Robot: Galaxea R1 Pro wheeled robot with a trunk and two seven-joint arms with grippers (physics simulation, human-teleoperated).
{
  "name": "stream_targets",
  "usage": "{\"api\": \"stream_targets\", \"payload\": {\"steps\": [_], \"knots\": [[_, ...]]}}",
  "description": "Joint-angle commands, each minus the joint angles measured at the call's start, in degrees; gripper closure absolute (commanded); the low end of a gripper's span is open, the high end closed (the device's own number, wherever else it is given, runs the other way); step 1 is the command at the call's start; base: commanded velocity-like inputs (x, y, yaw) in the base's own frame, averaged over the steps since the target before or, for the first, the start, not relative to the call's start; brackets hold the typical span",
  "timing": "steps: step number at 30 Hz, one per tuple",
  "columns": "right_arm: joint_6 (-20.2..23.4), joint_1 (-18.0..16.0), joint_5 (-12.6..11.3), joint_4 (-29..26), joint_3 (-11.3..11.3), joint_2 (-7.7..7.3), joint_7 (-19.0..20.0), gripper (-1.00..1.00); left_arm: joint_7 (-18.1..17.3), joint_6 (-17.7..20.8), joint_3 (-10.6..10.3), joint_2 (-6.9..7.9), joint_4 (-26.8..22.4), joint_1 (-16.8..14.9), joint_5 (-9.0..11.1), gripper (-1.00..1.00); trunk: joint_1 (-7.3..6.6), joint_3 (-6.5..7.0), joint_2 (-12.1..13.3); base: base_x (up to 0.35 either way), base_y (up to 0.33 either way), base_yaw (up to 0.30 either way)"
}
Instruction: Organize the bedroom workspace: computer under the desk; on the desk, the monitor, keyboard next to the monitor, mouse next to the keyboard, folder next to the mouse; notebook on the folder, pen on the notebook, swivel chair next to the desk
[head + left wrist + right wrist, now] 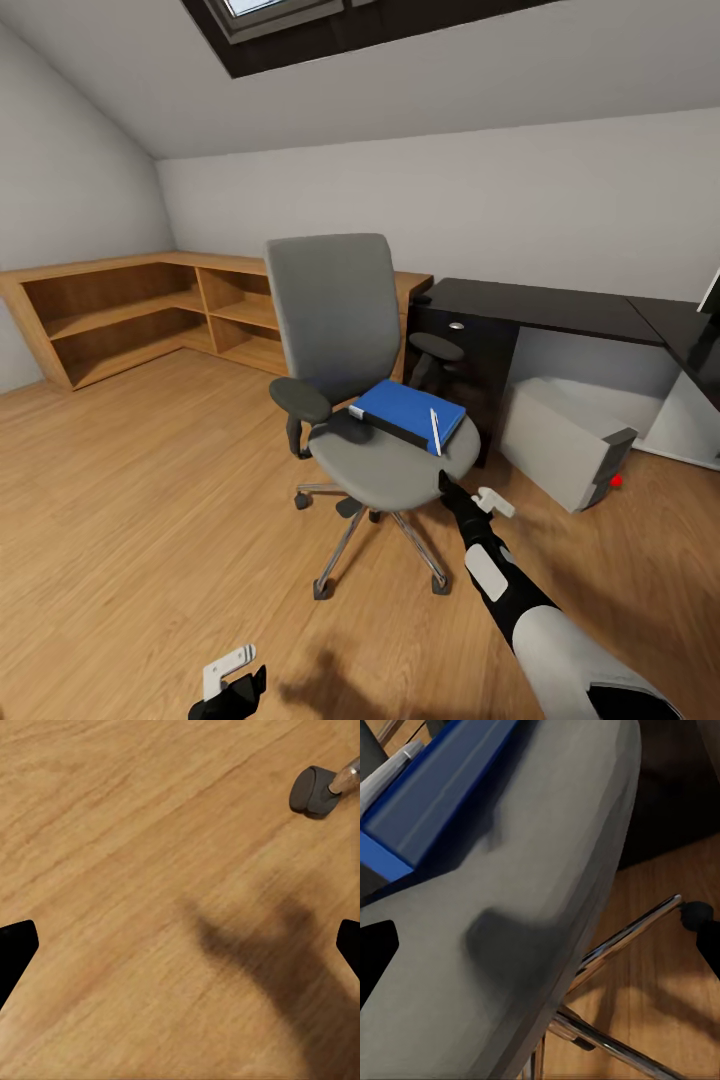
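One computer beside swivel chair

Swivel chair sits mid-floor, close to the desk, which runs along the back wall to its right. Folder lies on the chair seat toward the desk side, pen on top of it near its right edge. Computer sits on the floor, tilted, partly under the desk. Shelf unit lines the left wall and wraps the corner behind the chair. Right gripper is at the seat's front-right rim; left gripper is low over the floor, in front of the chair, with a chair caster nearby.
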Motion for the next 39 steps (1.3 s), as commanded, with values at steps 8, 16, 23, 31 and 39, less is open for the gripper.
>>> {"api": "stream_targets", "payload": {"steps": [8,16,23,31,39], "knots": [[-0.08,0.03,-0.58,0.21,-0.23,1.12,0.56,-1.00,0.37,-0.26,-0.61,0.73,0.22,-0.03,0.34,-1.00,-0.01,-0.05,-0.02,0.000,0.000,0.000],[-0.09,0.09,-0.60,0.24,-0.24,1.28,0.61,-1.00,0.36,-0.26,-0.65,0.91,0.26,-0.03,0.30,-1.00,-0.01,-0.05,-0.02,0.000,0.000,0.000],[-0.09,0.12,-0.60,0.24,-0.24,1.29,0.62,-1.00,0.35,-0.26,-0.65,0.92,0.25,-0.03,0.30,-1.00,-0.01,-0.05,-0.02,0.000,0.000,0.000],[-0.09,0.13,-0.60,0.26,-0.24,1.30,0.62,-1.00,0.35,-0.26,-0.65,0.92,0.27,-0.03,0.30,-1.00,-0.01,-0.05,-0.02,0.029,0.000,0.000],[-0.09,0.14,-0.67,0.32,-0.24,1.30,0.76,-1.00,0.35,-0.26,-0.65,0.92,0.27,-0.03,0.30,-1.00,-0.01,-0.05,-0.02,0.123,0.000,0.000]]}}
